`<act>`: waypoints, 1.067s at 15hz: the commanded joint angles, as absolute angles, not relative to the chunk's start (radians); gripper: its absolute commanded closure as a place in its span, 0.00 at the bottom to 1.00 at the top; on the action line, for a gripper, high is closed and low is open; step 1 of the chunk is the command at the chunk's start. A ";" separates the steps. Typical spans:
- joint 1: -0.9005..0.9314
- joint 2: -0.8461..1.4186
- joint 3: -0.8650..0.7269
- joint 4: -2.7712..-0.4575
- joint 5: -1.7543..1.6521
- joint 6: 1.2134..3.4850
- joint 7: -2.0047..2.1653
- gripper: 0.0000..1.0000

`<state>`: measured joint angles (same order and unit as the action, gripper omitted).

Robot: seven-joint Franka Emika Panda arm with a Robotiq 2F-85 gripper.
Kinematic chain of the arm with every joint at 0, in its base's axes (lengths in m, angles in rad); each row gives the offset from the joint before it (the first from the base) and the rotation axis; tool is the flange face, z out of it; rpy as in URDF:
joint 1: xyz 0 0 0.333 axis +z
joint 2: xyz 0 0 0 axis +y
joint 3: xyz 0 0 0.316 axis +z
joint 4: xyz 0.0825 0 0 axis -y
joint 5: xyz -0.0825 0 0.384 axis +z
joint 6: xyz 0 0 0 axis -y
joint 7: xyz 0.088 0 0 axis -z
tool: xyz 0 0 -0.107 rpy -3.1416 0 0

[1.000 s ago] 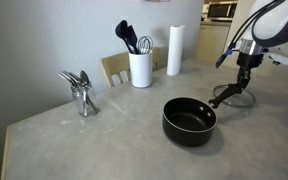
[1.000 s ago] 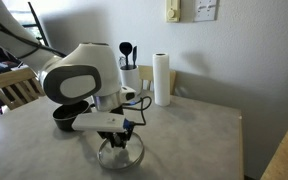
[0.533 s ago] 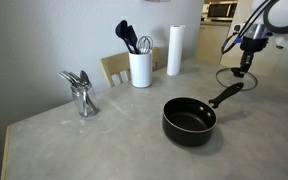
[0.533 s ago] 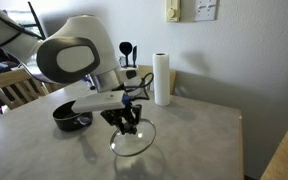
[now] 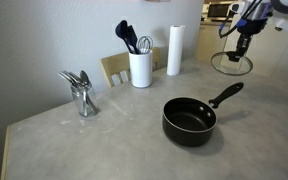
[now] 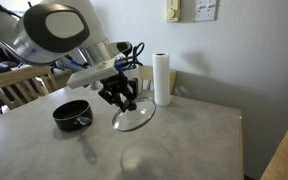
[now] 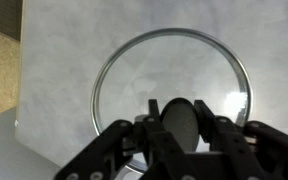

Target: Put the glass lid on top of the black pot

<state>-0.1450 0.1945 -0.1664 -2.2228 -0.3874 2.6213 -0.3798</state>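
The glass lid (image 5: 231,64) hangs in the air from my gripper (image 5: 240,43), which is shut on its dark centre knob (image 7: 180,121). It also shows in an exterior view (image 6: 132,117) under the gripper (image 6: 122,97), and in the wrist view (image 7: 169,82) as a clear disc with a thin metal rim. The black pot (image 5: 189,120) stands on the grey table, empty, its long handle (image 5: 225,96) pointing toward the lid. The pot also shows in an exterior view (image 6: 71,115). The lid is well above the table and off to the handle side of the pot.
A white utensil holder (image 5: 140,68) with dark utensils and a paper towel roll (image 5: 174,50) stand at the back by the wall. A clear glass holder with cutlery (image 5: 81,93) stands apart from the pot. The table edge (image 7: 18,95) shows in the wrist view.
My gripper has lifted the glass lid from the table beside the pot's handle to well above it. The pot has not moved.
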 commanded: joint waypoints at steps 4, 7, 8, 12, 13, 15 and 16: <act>-0.106 0.171 -0.109 -2.141 -0.380 2.510 -0.437 0.86; -0.090 0.181 -0.066 -2.102 -0.349 2.450 -0.498 0.86; -0.084 0.186 -0.053 -2.091 -0.343 2.430 -0.510 0.86; -0.047 0.205 0.001 -2.070 -0.313 2.366 -0.528 0.86; -0.035 0.208 0.012 -2.072 -0.312 2.355 -0.519 0.86; -0.016 0.210 0.033 -2.081 -0.301 2.330 -0.514 0.86; -0.007 0.210 0.041 -2.086 -0.299 2.319 -0.508 0.86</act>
<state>-0.0245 0.2018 0.0210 -2.0984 -0.3194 2.3677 -0.4952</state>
